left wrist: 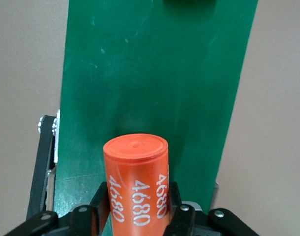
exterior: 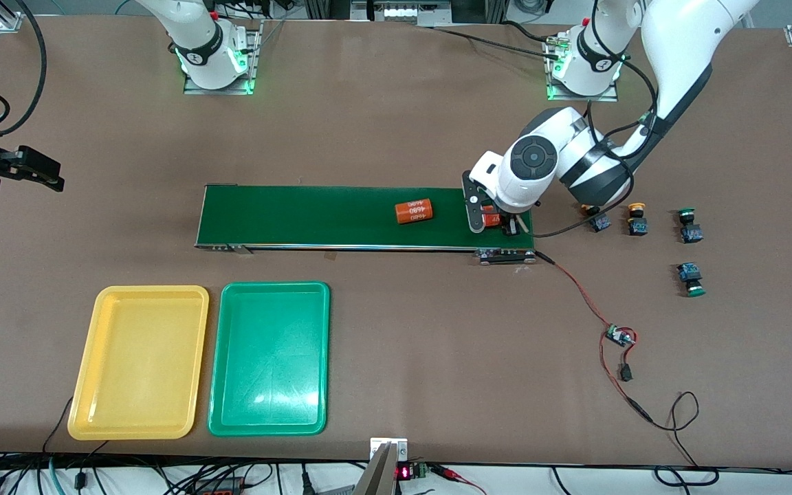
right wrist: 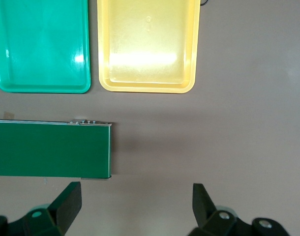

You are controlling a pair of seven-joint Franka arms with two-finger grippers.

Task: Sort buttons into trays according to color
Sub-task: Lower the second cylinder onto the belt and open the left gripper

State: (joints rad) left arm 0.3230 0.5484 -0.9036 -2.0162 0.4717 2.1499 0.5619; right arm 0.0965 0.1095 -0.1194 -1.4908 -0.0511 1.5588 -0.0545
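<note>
Several buttons lie on the table toward the left arm's end: a yellow-capped button (exterior: 636, 218), another button (exterior: 600, 222) half hidden by the left arm, and two green-capped buttons (exterior: 690, 227) (exterior: 691, 280). The yellow tray (exterior: 138, 362) and green tray (exterior: 269, 357) lie side by side, both bare, nearer to the front camera than the belt. My left gripper (exterior: 496, 221) (left wrist: 136, 206) is shut on an orange cylinder (left wrist: 136, 182) with white print, low over the belt's end. My right gripper (exterior: 44, 172) (right wrist: 135, 189) hangs open and holds nothing, over the table off the belt's right-arm end.
A long dark-green conveyor belt (exterior: 313, 216) (left wrist: 155, 88) (right wrist: 46, 147) carries a second orange cylinder (exterior: 414, 211). A small circuit board (exterior: 619, 337) on red-black wires lies nearer to the front camera than the belt's left-arm end.
</note>
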